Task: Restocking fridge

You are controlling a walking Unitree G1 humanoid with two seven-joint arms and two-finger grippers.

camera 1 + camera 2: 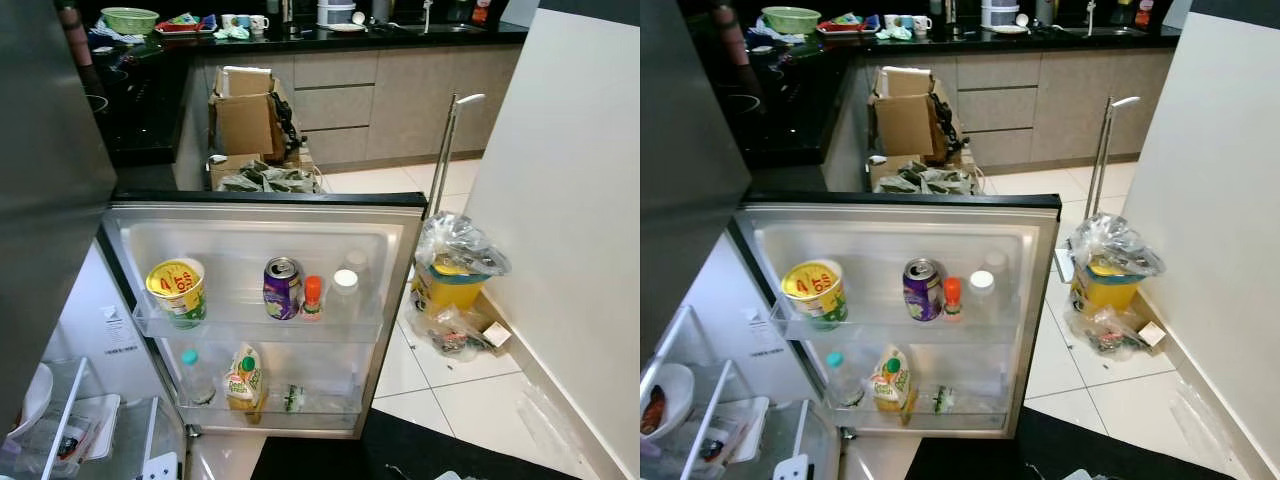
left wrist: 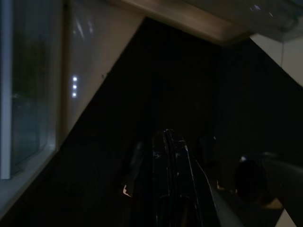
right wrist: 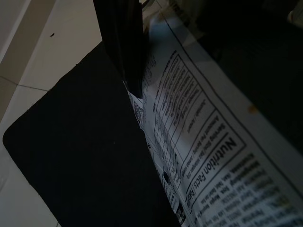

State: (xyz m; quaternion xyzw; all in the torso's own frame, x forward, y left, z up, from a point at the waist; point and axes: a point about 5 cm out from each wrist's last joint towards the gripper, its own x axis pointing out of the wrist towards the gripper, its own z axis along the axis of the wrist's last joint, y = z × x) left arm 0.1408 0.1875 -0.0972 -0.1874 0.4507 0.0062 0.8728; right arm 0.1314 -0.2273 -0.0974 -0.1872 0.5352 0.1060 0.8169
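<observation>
Well, right gripper [image 3: 130, 71] clamps a packet [image 3: 199, 142] above black mat [image 3: 85, 156], tiled kitchen floor [image 1: 480, 400]; left gripper unclear.

Glossy tiled floor [image 1: 470, 400], metal can [image 1: 281, 287]

Home kitchen. Open fridge door [image 1: 260, 215] in lower centre, its racks holding a purple can [image 1: 282, 288], a yellow-lidded tub [image 1: 178, 290] and bottles. Black tabletop [image 1: 330, 36] across the top with mugs [image 1: 245, 21] and a green bowl [image 1: 129, 19]; grey drawers [image 1: 335, 105] beneath. Cardboard boxes [image 1: 245, 120] upper centre. Bagged yellow bin [image 1: 452, 275] on white tiled floor [image 1: 480, 395] at right.
</observation>
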